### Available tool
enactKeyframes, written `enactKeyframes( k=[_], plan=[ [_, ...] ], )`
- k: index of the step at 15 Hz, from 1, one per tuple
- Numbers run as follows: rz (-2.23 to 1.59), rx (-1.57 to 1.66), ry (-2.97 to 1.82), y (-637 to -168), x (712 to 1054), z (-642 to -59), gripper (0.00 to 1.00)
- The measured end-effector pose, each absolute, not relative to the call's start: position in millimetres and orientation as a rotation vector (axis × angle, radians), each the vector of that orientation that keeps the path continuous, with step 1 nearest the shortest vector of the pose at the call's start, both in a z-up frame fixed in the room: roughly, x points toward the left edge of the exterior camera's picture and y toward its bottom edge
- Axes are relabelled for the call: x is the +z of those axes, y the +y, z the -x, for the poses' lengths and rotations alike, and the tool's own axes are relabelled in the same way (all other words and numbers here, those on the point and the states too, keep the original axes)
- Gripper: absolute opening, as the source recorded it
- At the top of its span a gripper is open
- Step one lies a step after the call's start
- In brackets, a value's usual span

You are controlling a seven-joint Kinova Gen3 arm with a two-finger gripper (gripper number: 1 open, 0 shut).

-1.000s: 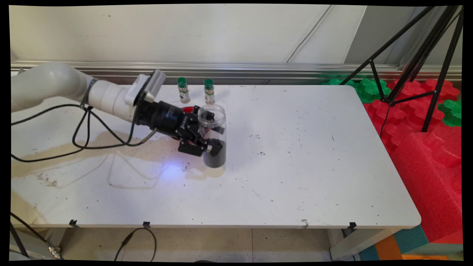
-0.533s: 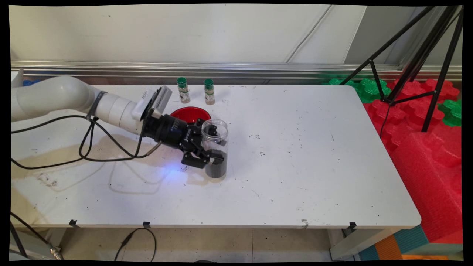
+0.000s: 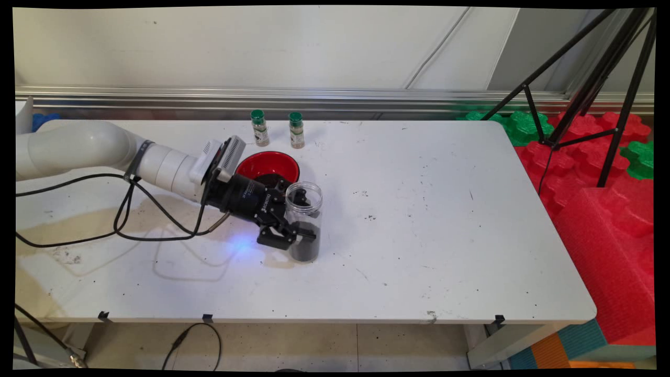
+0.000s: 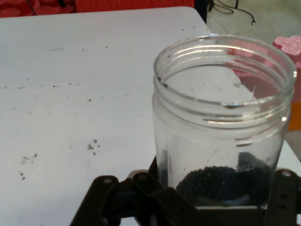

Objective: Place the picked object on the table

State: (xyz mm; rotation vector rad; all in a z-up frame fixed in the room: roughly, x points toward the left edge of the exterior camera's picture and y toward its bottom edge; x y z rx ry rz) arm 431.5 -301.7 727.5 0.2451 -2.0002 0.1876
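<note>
Main view, hand [image 3: 297, 224] clamped on open clear jar [image 3: 304, 220] of dark grains, upright on table [image 3: 419, 235], red bowl [image 3: 268, 166] just behind.

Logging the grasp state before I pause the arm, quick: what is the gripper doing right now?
Gripper: closed on the clear open-topped jar, which stands on the white table and holds dark granules at its bottom.

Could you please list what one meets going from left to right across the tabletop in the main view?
End effector → clear jar, gripped by it. At the back: left spice bottle → right spice bottle. The red bowl overlaps these.
</note>
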Motion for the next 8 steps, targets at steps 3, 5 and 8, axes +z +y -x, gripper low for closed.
enactKeyframes(
  k=[3, 5, 8],
  plan=[
    [-0.248, 0.19, -2.006, -298.3, 722.7, -431.7, 0.0],
    [-0.251, 0.191, -2.008, -296.8, 720.8, -432.0, 0.0],
    [-0.256, 0.195, -2.012, -294.3, 717.7, -433.7, 1.0]
  ],
)
